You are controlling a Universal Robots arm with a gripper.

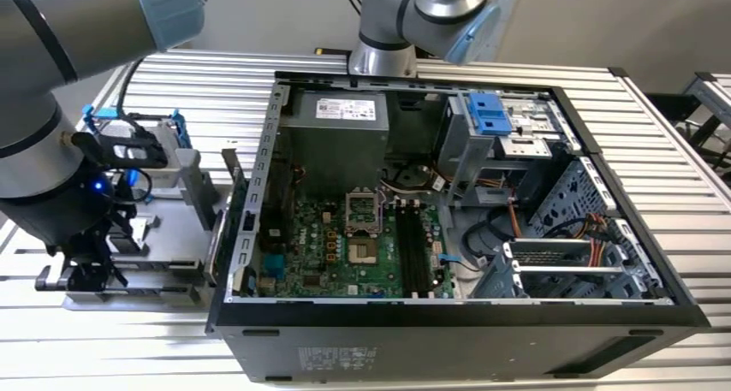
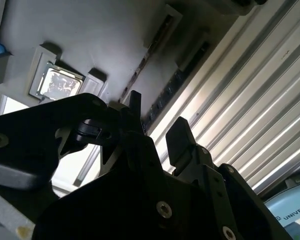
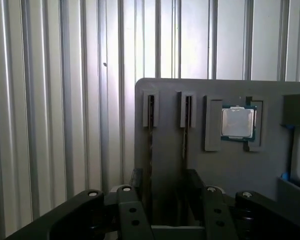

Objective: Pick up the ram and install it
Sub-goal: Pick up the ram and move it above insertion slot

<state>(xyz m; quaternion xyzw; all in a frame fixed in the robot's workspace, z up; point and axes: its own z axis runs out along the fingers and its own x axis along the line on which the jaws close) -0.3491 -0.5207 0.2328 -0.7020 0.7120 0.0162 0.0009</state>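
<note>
Pincer [image 3: 165,176] open, empty, over ram [image 3: 150,114] in grey tray [image 3: 225,170] | step: apparently pick-up | you must centre jaws on its thin edge.

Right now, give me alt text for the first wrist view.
The open claw hangs over a grey tray holding two ram sticks on edge in slots, with a processor chip in a recess beside them. The tray lies on a ribbed metal table.
</note>
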